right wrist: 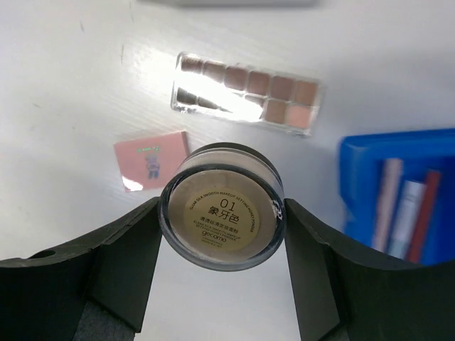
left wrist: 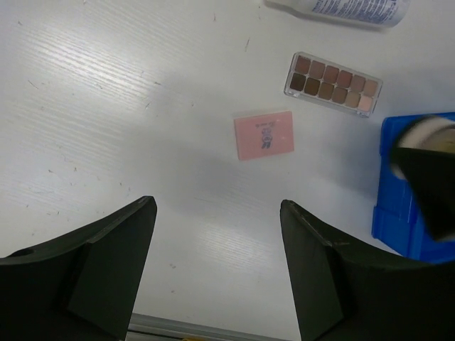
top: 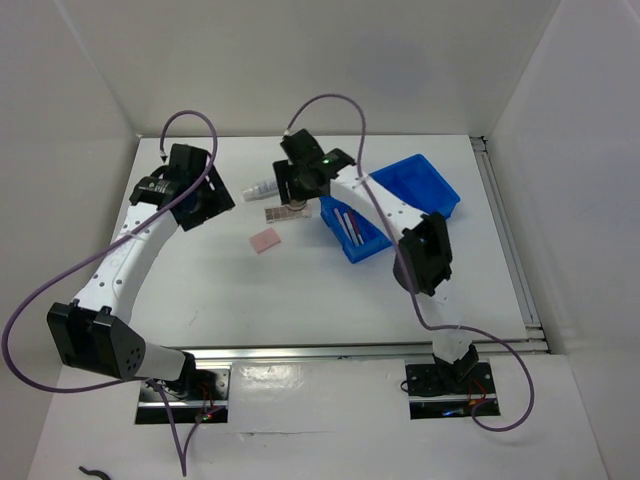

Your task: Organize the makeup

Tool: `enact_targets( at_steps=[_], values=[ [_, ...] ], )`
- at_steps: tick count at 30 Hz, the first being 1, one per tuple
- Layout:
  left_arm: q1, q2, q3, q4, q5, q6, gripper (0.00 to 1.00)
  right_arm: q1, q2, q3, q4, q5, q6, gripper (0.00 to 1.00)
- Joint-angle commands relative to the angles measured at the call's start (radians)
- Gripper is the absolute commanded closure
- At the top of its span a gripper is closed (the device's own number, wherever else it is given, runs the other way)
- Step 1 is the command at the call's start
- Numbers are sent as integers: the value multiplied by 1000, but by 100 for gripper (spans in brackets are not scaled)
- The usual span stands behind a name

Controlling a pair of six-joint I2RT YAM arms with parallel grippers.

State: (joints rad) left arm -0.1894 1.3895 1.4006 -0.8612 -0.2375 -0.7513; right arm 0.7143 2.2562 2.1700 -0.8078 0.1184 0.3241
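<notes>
My right gripper [right wrist: 222, 213] is shut on the round beige compact [right wrist: 222, 207] and holds it above the table, left of the blue bin [right wrist: 426, 153]. Below it lie the brown eyeshadow palette [right wrist: 247, 92] and the pink square pad [right wrist: 151, 160]. Pink and red sticks [right wrist: 405, 206] lie in the bin. My left gripper [left wrist: 217, 213] is open and empty, high over bare table near the pad [left wrist: 264, 134] and palette [left wrist: 333, 84]. In the top view the right gripper [top: 293, 195] hovers over the palette [top: 283, 212], with the pad [top: 265, 241] in front.
A white tube [left wrist: 348, 8] lies on its side behind the palette, also in the top view [top: 262, 189]. The blue bin [top: 425, 185] stands at the right, its near compartment [top: 366, 243] holding sticks. White walls enclose the table.
</notes>
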Motion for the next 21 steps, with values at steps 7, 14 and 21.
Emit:
enact_targets(
  at_steps=[7, 14, 21],
  values=[
    [2, 19, 26, 79, 102, 73, 16, -303, -302, -260, 52, 96, -20, 53],
    [-7, 51, 8, 108, 161, 95, 16, -472, -268, -294, 73, 60, -20, 53],
    [-16, 74, 28, 108, 152, 104, 16, -533, -159, -254, 102, 15, -31, 51]
  ],
)
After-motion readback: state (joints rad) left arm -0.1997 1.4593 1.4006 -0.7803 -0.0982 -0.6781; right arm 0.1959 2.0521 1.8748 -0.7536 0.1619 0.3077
